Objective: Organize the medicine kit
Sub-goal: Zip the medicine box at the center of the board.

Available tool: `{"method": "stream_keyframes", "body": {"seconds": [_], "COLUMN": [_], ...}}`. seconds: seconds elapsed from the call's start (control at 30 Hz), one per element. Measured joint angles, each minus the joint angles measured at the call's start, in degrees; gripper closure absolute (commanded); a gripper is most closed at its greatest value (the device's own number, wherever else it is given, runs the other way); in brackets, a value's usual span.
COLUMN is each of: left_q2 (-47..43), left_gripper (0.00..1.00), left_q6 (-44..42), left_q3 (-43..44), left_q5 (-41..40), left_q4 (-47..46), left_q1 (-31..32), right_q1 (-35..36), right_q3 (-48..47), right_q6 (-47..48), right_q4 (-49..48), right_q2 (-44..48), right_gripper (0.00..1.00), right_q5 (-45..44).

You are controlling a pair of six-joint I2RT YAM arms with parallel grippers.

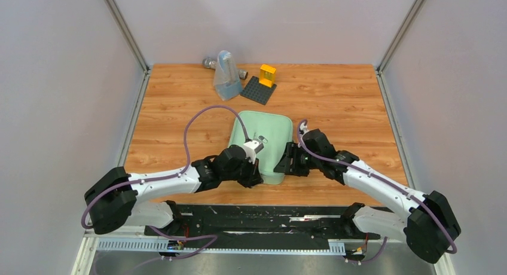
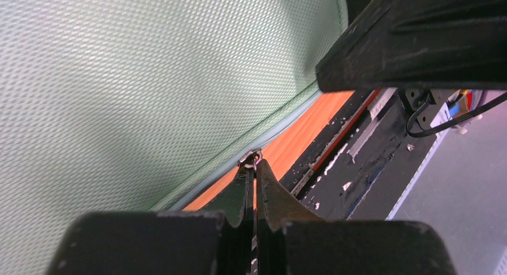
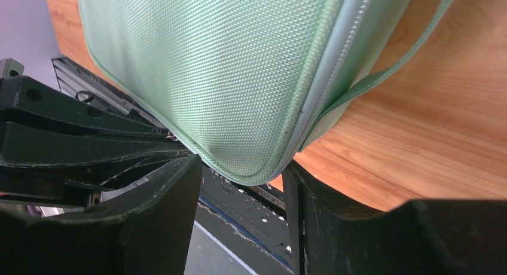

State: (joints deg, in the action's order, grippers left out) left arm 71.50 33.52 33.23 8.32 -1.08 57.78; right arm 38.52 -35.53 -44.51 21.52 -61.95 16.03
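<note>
medicine kit [image 1: 263,144], zipped fabric case, near counter [image 1: 335,101] edge.
my left gripper [image 2: 254,167] pinched on zipper pull [image 2: 253,160]; right gripper [image 3: 242,185] half-open astride corner; tab may slip, case may slide.

1. A wooden table [image 1: 335,95] with an orange-brown grain fills the middle of the overhead view.
2. Toward twelve o'clock, near the far edge, a translucent bluish pouch [image 1: 225,78] stands upright.
3. Behind the pouch a small grey metal object [image 1: 208,63] lies on its side, partly hidden.
4. Just at three o'clock of the pouch lies a dark grey studded baseplate [image 1: 257,91].
5. A yellow block [image 1: 267,75] stands on the baseplate's far corner.
</note>
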Motion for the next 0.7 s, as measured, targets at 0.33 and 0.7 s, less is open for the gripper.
{"method": "stream_keyframes", "body": {"seconds": [0.33, 0.7], "left_q2": [0.6, -3.4], "left_gripper": [1.0, 1.0], "left_q6": [-0.2, 0.1], "left_q3": [0.4, -1.3], "left_q5": [-0.3, -2.9], "left_q4": [-0.5, 1.3], "left_q1": [1.4, 1.7], "right_q1": [3.8, -1.1], "right_q3": [-2.4, -4.2], "right_q6": [0.2, 0.2], "right_q4": [1.4, 4.4], "right_q2": [-1.9, 6.4], "right_gripper": [0.42, 0.41], "right_q5": [-3.6, -17.0]}}
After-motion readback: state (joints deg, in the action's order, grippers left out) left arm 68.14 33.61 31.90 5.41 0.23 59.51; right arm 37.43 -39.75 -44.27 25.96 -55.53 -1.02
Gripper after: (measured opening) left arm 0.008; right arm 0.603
